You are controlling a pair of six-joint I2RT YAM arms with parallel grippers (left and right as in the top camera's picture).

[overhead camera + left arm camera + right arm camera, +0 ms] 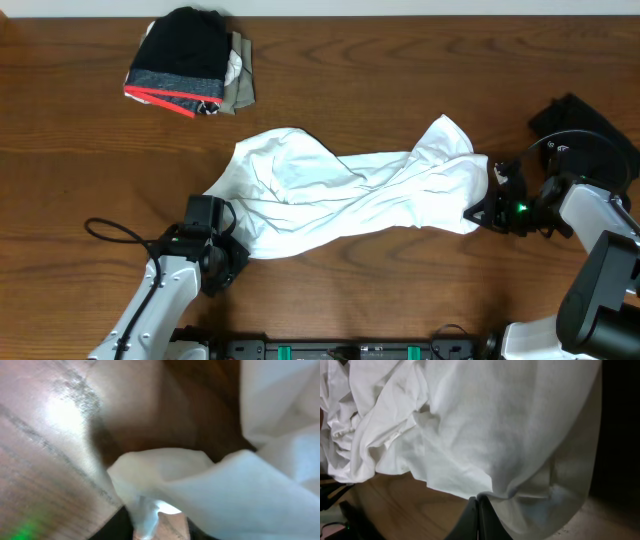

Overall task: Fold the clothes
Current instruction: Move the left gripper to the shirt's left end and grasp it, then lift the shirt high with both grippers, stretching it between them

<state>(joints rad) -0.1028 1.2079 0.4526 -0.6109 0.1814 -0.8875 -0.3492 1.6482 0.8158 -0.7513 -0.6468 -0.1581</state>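
- White shirt (350, 195) lies crumpled and stretched out across the middle of the wooden table (400, 90), between the two arms.
- Right gripper (479, 512) is closed tight and pinches the hem at the right end of the shirt.
- Left gripper (222, 262) sits at the lower left corner of the shirt. Its wrist view is blurred, so I cannot tell if it grips the cloth.
- Pile of folded garments (190, 60) rests at the far left, well apart from the shirt.

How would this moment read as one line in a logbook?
white shirt: crumpled, unfolded | left gripper: at its left corner, grip unclear | right gripper: pinching its right edge
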